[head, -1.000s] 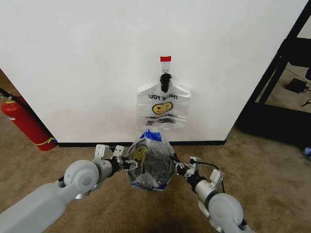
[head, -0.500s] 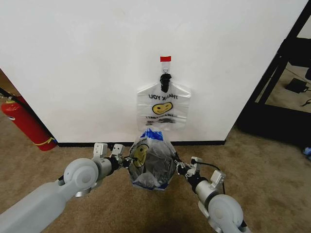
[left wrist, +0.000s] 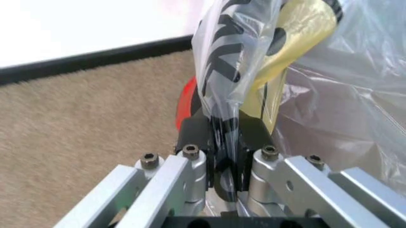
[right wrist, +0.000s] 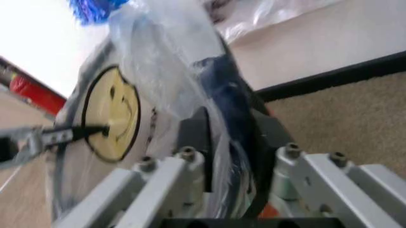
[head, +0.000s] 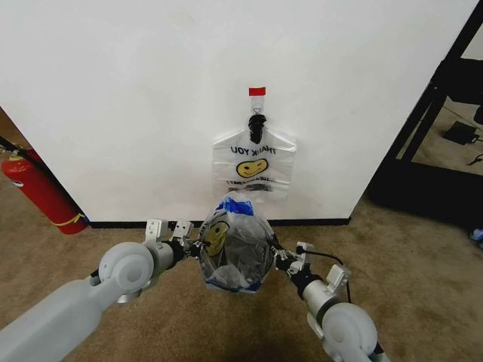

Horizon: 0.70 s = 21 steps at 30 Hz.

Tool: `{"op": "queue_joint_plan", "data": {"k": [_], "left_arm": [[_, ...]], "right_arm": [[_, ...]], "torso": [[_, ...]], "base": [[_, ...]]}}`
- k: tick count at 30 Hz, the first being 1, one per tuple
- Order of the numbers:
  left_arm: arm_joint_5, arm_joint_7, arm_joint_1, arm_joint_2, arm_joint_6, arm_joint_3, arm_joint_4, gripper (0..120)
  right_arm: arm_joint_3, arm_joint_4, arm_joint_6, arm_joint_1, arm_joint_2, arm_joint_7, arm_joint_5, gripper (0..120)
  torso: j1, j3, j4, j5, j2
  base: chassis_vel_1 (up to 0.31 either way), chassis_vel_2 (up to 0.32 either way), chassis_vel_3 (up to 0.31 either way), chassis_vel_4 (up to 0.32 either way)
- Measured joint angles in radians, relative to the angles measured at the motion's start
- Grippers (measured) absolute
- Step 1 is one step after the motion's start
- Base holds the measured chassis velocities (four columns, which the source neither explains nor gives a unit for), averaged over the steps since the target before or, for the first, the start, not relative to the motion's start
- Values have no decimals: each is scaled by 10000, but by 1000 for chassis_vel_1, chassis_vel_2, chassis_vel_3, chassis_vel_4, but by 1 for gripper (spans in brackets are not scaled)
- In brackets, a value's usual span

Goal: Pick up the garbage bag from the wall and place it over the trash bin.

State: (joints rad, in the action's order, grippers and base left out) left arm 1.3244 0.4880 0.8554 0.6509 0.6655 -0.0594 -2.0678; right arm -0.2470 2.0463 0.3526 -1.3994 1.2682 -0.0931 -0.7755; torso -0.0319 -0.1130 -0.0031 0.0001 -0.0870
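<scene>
A translucent white garbage bag with a yellow smiley is stretched between my two grippers, low in front of the wall. The dark mesh of the trash bin shows through the plastic, and its red base peeks out in the left wrist view. My left gripper is shut on the bag's left edge. My right gripper is opening on the right edge. A second smiley bag hangs from the black hook under the red tape strip.
A red fire extinguisher leans at the wall on the left. A black shelf frame stands at the right. A black baseboard runs along the wall's foot. Brown carpet lies open on both sides of the bin.
Both grippers have stayed nearly in place with the bag still stretched between them. The bag's mouth looks slightly wider, showing more of the bin's mesh.
</scene>
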Motion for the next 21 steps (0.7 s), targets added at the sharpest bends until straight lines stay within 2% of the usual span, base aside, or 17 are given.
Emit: {"op": "queue_joint_plan", "data": {"k": [6, 8, 11, 14, 17, 20, 21], "left_arm": [[-612, -79, 54, -33, 0, -47, 48, 5], [-955, -103, 111, -3, 12, -65, 122, 4], [-1097, -59, 148, -4, 13, -65, 148, 4], [-1240, -57, 197, -20, -23, -122, 247, 4], [-1299, -33, 198, -19, -31, -122, 283, 4], [-1352, 88, 199, -61, 8, -106, 270, 4], [-1422, 189, 200, -108, 72, -85, 192, 4]], "right_arm": [[79, 239, -9, -111, -70, 65, 155, 35], [39, 369, -61, -224, -180, 67, 304, 47], [-12, 411, -95, -312, -266, 31, 522, 53], [-125, 434, -207, -502, -401, 26, 875, 70], [-154, 507, -285, -605, -438, 36, 1048, 77], [-153, 690, -582, -759, -502, 80, 1563, 86], [-79, 754, -1087, -853, -563, 183, 2182, 91]], "torso": [[0, 0, 0, -1, 0], [0, 0, 1, -6, 0], [0, 0, -1, 0, 0], [0, 0, 0, -4, 0], [0, 0, -2, 0, 0], [0, 0, -1, -2, 0], [0, 0, 0, -1, 0]], "base": [[0, 0, 0, 0], [0, 0, 0, 0], [0, 0, 0, 0], [0, 0, 0, 0], [0, 0, 0, 0], [0, 0, 0, 0], [0, 0, 0, 0]]}}
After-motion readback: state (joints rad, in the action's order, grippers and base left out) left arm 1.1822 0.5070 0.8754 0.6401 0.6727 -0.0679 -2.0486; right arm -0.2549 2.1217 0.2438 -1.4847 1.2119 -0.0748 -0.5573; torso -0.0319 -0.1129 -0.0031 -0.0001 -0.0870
